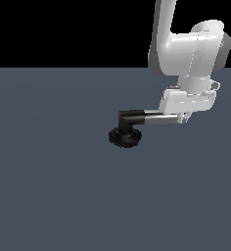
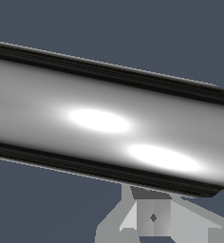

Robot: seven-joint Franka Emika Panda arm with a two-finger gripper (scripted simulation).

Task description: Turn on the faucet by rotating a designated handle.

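You have the faucet (image 1: 124, 133) sitting just left of the middle of the exterior frame, on the plain grey worktop (image 1: 49, 196). Its ribbed black base rests on the surface, a short black elbow rises from it, and the handle (image 1: 162, 118) runs out level toward the right of the frame.

The gripper (image 1: 182, 117) hangs from the arm in the upper right of the frame and sits at the far end of that bar, touching it or very nearly so; its white body covers the tip. In the wrist view the handle (image 2: 109, 126) fills the frame as a broad shiny cylinder, with only a grey piece of the gripper (image 2: 152, 216) showing at the lower edge. You cannot tell from either view whether the jaws are spread or pressed onto the bar.

By my reading, your approach is done: the tool is at the handle. The turn itself looks not yet made, or barely begun, though no mark shows the on position. What is left is to sweep the bar around the stem.
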